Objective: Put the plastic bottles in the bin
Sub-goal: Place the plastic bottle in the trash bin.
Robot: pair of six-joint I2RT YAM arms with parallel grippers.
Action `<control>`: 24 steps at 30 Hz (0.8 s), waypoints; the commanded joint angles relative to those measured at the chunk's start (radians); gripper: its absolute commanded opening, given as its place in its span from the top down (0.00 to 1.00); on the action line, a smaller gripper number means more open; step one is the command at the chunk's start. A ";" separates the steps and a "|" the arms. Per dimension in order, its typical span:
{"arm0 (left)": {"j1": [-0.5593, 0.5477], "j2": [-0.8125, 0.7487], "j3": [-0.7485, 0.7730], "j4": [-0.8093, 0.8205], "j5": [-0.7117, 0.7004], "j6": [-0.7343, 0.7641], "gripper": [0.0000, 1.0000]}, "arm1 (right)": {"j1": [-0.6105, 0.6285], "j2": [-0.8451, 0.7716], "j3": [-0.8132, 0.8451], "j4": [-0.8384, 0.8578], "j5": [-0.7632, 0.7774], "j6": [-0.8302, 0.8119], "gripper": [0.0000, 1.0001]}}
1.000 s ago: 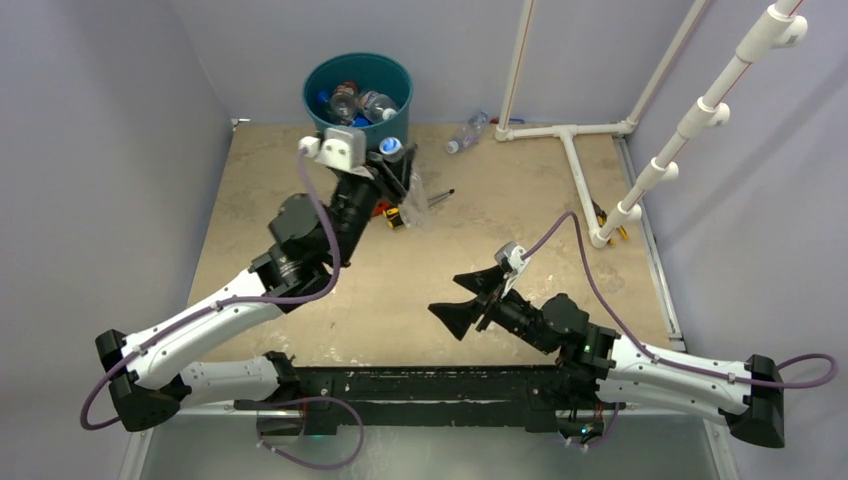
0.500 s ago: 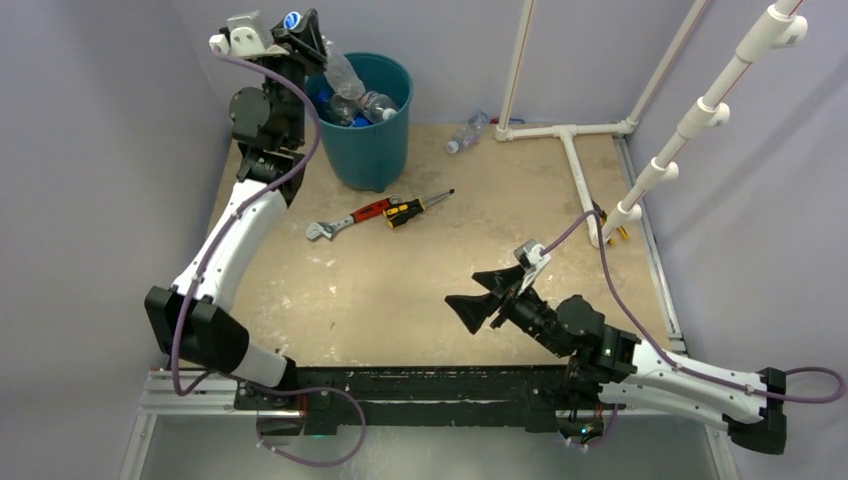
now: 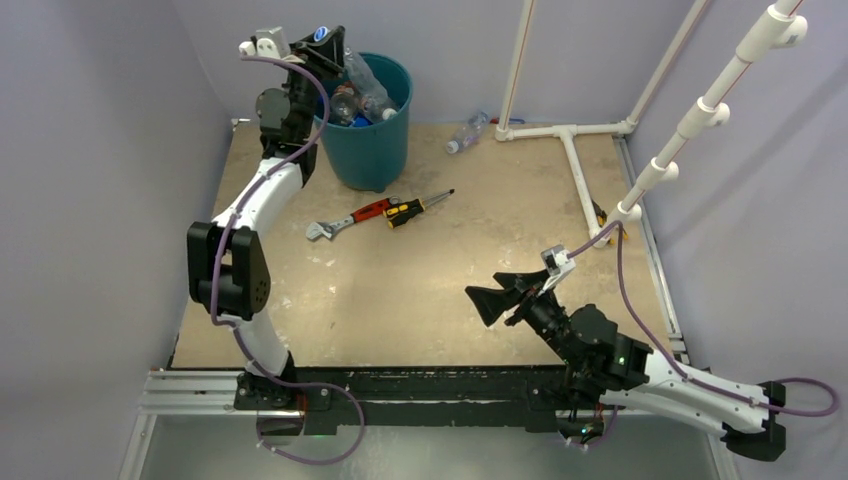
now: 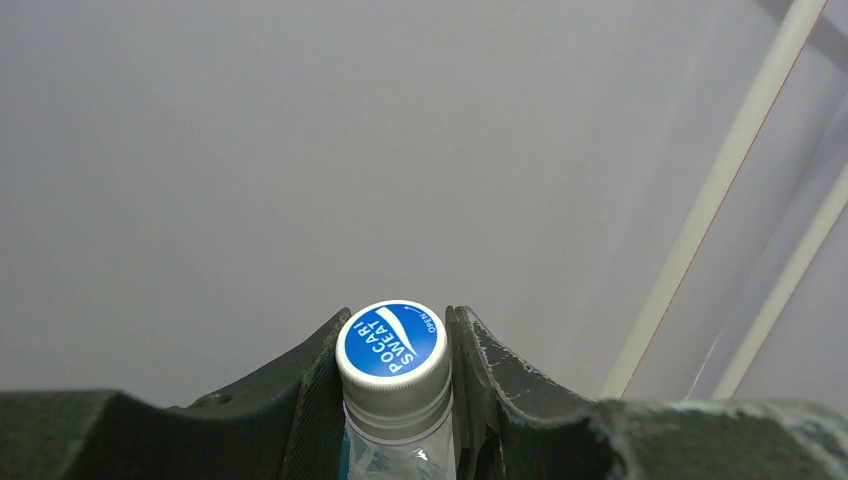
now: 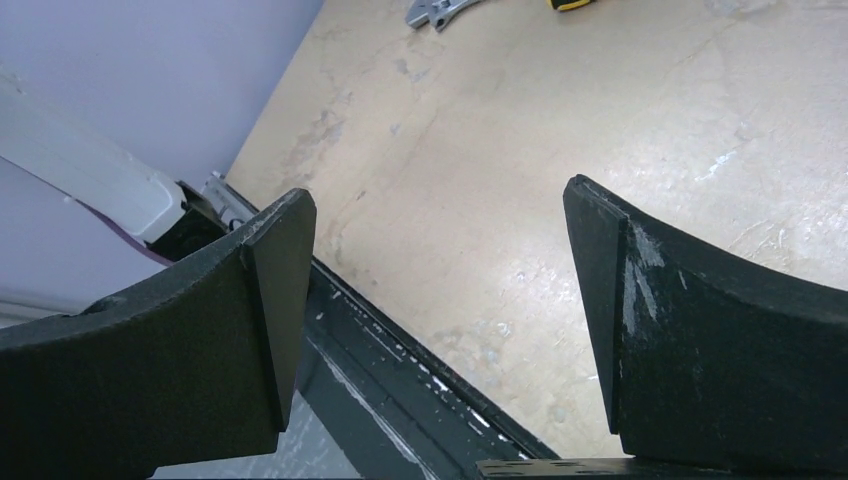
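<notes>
Since half a second ago my left gripper [image 3: 330, 45] has shifted right, closer over the bin [image 3: 378, 150]; my right gripper [image 5: 438, 290] has backed off rightward. Held bottle [image 3: 362, 74]: clear plastic, blue Pocari Sweat cap [image 4: 391, 345]. Left gripper is clamped on its neck just under the cap, body tilted down over the bin's opening. Right gripper has its fingers wide apart, holding nothing, well above the table [image 3: 430, 270].

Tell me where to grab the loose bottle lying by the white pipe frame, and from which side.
Grip the bottle around its mid-body, coming straight down from above. It lies on its side, slanted, so the fingers should straddle its narrow width. The white pipe frame sits close at one end, so a sideways approach looks cramped.
</notes>
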 commanded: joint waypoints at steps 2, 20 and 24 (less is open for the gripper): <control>-0.002 0.053 0.024 0.114 0.032 0.016 1.00 | 0.002 0.041 0.005 0.041 0.061 -0.001 0.08; 0.003 0.031 0.030 0.203 -0.166 0.091 1.00 | 0.002 0.054 0.014 0.042 0.084 0.005 0.09; 0.004 0.083 0.085 0.189 -0.196 0.097 1.00 | 0.002 0.078 0.015 0.054 0.082 0.001 0.09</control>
